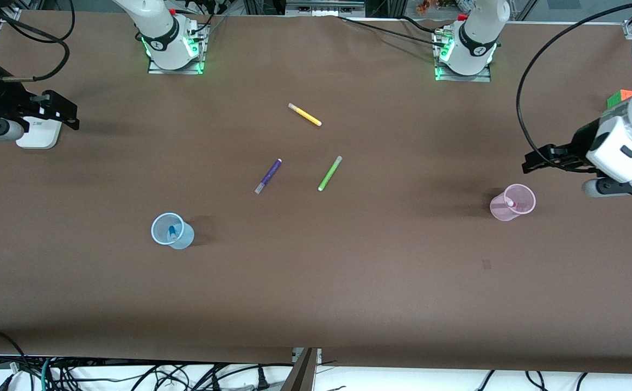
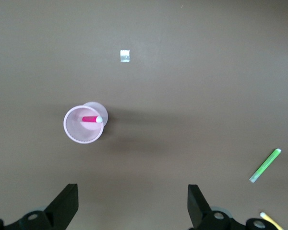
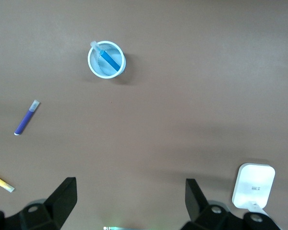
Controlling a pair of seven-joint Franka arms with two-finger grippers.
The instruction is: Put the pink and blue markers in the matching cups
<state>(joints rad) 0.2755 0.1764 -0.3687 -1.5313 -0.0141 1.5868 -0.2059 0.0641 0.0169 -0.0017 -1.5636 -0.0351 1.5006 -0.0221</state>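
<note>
Brown matte covering spreads over the whole desk (image 1: 316,293), and we see both task things already settled. The bright sky-blue marker (image 1: 172,233) stands slanted inside the pale blue translucent plastic cup (image 1: 171,231), toward the right arm's end of the desk and nearer the front edge than the loose pens. The magenta-pink marker with a white tip (image 1: 510,203) leans inside the pale pink translucent cup (image 1: 512,202), near the left arm's end.

We judge the placing step finished: each colour sits in its matching cup, and what remains is only for the arms to wait clear.

Our left end effector (image 1: 539,161) hangs above the desk near the left arm's end edge, just off the pink cup; its fingers (image 2: 67,203) stand wide apart and hold nothing. Our right end effector (image 1: 62,111) hangs near the right arm's end edge, above a white rounded box (image 1: 38,133); its fingers (image 3: 65,197) are also spread wide and empty.

Three pens lie loose mid-desk, well apart from both cups: a dark purple marker (image 1: 268,176), a lime-green marker (image 1: 330,173) beside it, and a yellow marker (image 1: 304,114) nearer the bases' edge. A colourful cube (image 1: 621,98) sits by the corner at the left arm's end.

Any next move, in our judgement, should lift straight up so no cup is tipped. Open room lies broadly along the front edge.
</note>
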